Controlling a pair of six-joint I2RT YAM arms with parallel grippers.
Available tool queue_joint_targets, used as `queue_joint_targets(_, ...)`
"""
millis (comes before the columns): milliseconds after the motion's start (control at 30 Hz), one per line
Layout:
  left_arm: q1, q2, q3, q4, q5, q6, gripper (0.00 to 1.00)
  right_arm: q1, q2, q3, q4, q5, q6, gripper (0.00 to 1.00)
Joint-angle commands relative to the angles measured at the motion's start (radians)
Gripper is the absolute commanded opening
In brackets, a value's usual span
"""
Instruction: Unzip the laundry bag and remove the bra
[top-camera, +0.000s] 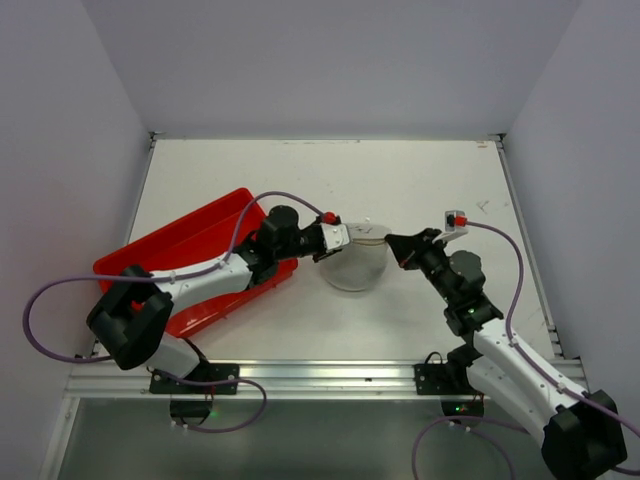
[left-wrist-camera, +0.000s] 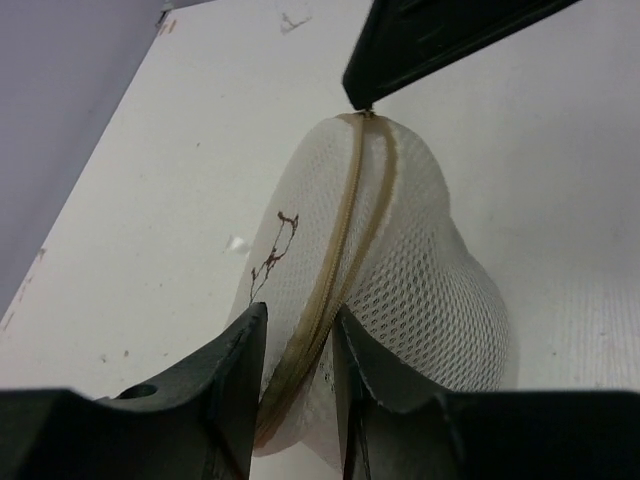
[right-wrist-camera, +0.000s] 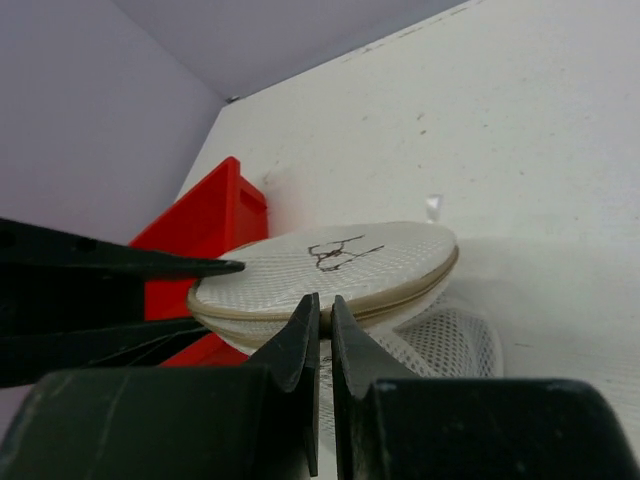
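The white mesh laundry bag (top-camera: 355, 265) is held up over the middle of the table, its lid with a dark thread-like mark facing up. Its tan zipper rim (left-wrist-camera: 335, 260) looks closed along the stretch I can see. My left gripper (top-camera: 336, 238) is opening around the bag's rim at its left side, which shows in the left wrist view (left-wrist-camera: 298, 345). My right gripper (top-camera: 398, 246) is at the bag's right side, its fingers closed to a thin gap on the zipper pull (right-wrist-camera: 325, 318). The bra is hidden; nothing black shows through the mesh.
A red plastic tray (top-camera: 195, 262) lies at the left under my left arm and touches or nearly touches the bag; it also shows in the right wrist view (right-wrist-camera: 210, 222). White walls enclose the table at left, back and right.
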Motion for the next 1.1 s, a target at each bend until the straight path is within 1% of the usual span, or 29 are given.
queue_joint_targets(0, 0.017, 0.042, 0.084, 0.023, -0.063, 0.006, 0.36, 0.005, 0.007, 0.016, 0.116, -0.091, 0.054, 0.00)
queue_joint_targets(67, 0.019, 0.081, 0.134, -0.015, -0.071, 0.012, 0.36, 0.014, 0.022, 0.015, 0.143, -0.094, 0.067, 0.00)
queue_joint_targets(133, 0.020, 0.088, 0.139, -0.017, -0.083, 0.009, 0.39, 0.022, 0.043, 0.018, 0.152, -0.094, 0.068, 0.00)
queue_joint_targets(200, 0.020, 0.074, 0.122, 0.009, -0.071, -0.010, 0.41, 0.027, 0.063, 0.016, 0.173, -0.100, 0.077, 0.00)
queue_joint_targets(233, 0.020, 0.050, 0.107, 0.014, -0.056, -0.020, 0.45, 0.031, 0.077, 0.013, 0.213, -0.105, 0.083, 0.00)
queue_joint_targets(300, 0.020, 0.014, 0.090, 0.026, -0.005, -0.043, 0.48, 0.046, 0.119, 0.013, 0.236, -0.110, 0.091, 0.00)
queue_joint_targets(400, 0.020, -0.061, 0.062, 0.009, 0.059, -0.049, 0.59, 0.059, 0.157, 0.013, 0.267, -0.099, 0.091, 0.00)
queue_joint_targets(433, 0.020, -0.091, 0.058, -0.001, 0.070, -0.047, 0.66, 0.060, 0.162, 0.013, 0.273, -0.096, 0.090, 0.00)
queue_joint_targets(467, 0.019, -0.101, 0.059, -0.038, 0.078, -0.043, 0.70, 0.063, 0.168, 0.013, 0.276, -0.094, 0.090, 0.00)
queue_joint_targets(533, 0.013, -0.115, 0.073, -0.084, 0.067, -0.027, 0.83, 0.068, 0.171, 0.015, 0.279, -0.087, 0.090, 0.00)
queue_joint_targets(567, 0.013, -0.115, 0.081, -0.139, 0.062, -0.023, 0.83, 0.071, 0.172, 0.019, 0.279, -0.085, 0.087, 0.00)
queue_joint_targets(667, 0.013, -0.132, 0.087, -0.193, 0.061, -0.011, 0.84, 0.091, 0.172, 0.032, 0.264, -0.067, 0.074, 0.00)
queue_joint_targets(833, 0.010, -0.136, 0.113, -0.193, 0.107, -0.035, 0.85, 0.105, 0.166, 0.042, 0.235, -0.032, 0.059, 0.00)
queue_joint_targets(900, -0.012, -0.121, 0.134, -0.212, 0.110, -0.040, 0.85, 0.106, 0.163, 0.046, 0.232, -0.025, 0.056, 0.00)
queue_joint_targets(1033, -0.082, -0.067, 0.194, -0.232, 0.050, -0.034, 0.86, 0.117, 0.157, 0.052, 0.218, -0.010, 0.045, 0.00)
queue_joint_targets(1067, -0.090, -0.057, 0.202, -0.232, 0.014, -0.032, 0.86, 0.120, 0.157, 0.052, 0.219, -0.007, 0.045, 0.00)
